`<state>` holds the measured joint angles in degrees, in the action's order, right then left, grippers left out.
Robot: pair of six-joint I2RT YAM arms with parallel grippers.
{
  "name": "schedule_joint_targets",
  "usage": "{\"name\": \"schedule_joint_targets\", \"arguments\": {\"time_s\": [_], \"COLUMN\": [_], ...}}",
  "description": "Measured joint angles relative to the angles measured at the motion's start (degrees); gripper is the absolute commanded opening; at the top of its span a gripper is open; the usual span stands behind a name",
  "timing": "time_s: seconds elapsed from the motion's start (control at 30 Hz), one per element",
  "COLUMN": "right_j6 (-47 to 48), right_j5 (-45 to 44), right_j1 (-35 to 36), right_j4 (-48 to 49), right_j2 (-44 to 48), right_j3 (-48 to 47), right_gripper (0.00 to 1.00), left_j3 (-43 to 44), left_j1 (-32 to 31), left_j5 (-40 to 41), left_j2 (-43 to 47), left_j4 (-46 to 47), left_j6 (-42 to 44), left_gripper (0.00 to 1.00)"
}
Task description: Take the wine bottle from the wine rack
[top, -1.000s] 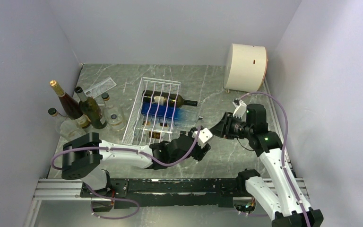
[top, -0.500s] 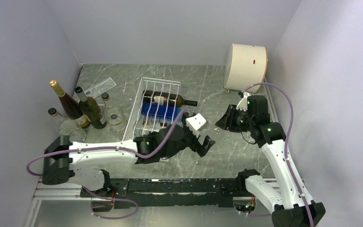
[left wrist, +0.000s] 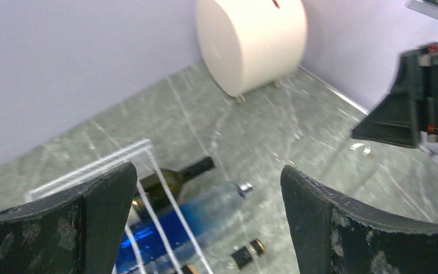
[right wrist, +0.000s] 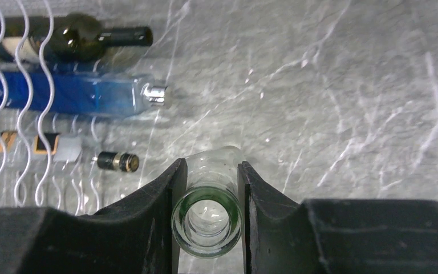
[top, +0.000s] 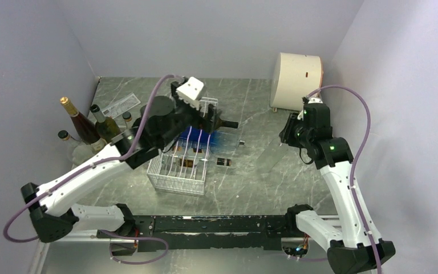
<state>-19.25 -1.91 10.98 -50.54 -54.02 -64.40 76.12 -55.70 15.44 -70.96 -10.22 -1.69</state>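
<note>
The wine bottle (top: 197, 119), dark green glass with a pale label, lies on its side in the far end of the wine rack (top: 177, 178), its neck poking out past the rack's right edge. A blue bottle (right wrist: 74, 91) lies just beside it in the next cradle, on the nearer side. The dark-capped neck of a clear bottle (right wrist: 117, 161) lying in the rack pokes out past its edge.

My left gripper (left wrist: 208, 167) hangs above that far end with its fingers spread wide and nothing between them. Its wrist view looks down over both bottles. I judge I'm drawing it up and away — the right gripper already has the clear bottle.

My right gripper (right wrist: 210, 170) is clamped on the neck of a clear glass bottle (right wrist: 207, 220), off to the right of the rack and well apart from it. The glass barely shows from overhead, so I cannot tell whether its base rests on the table.

Next I would set the clear bottle down on the table with the right gripper. Then I'd open its fingers and draw back from the neck. The cream drum (top: 296, 80) in the far corner and the standing bottles (top: 100, 134) to the rack's left are out of the way.
</note>
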Motion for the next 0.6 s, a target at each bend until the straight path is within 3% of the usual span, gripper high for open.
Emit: {"name": "schedule_joint_targets", "arguments": {"time_s": [0.2,0.6], "right_j6": [0.6,-0.3], "right_j5": [-6.8,-18.0], "right_j1": [0.0,0.0], "right_j4": [0.7,4.9], "right_j2": [-2.9,-17.6], "right_j3": [-3.9,-12.5], "right_gripper": [0.00,0.00], "left_j3": [-10.8,-19.8], "left_j1": [2.3,1.8], "left_j5": [3.3,10.7], "left_j2": [8.9,10.7], "left_j4": [2.6,7.4], "left_j6": [3.2,13.5], "left_gripper": [0.97,0.97]}}
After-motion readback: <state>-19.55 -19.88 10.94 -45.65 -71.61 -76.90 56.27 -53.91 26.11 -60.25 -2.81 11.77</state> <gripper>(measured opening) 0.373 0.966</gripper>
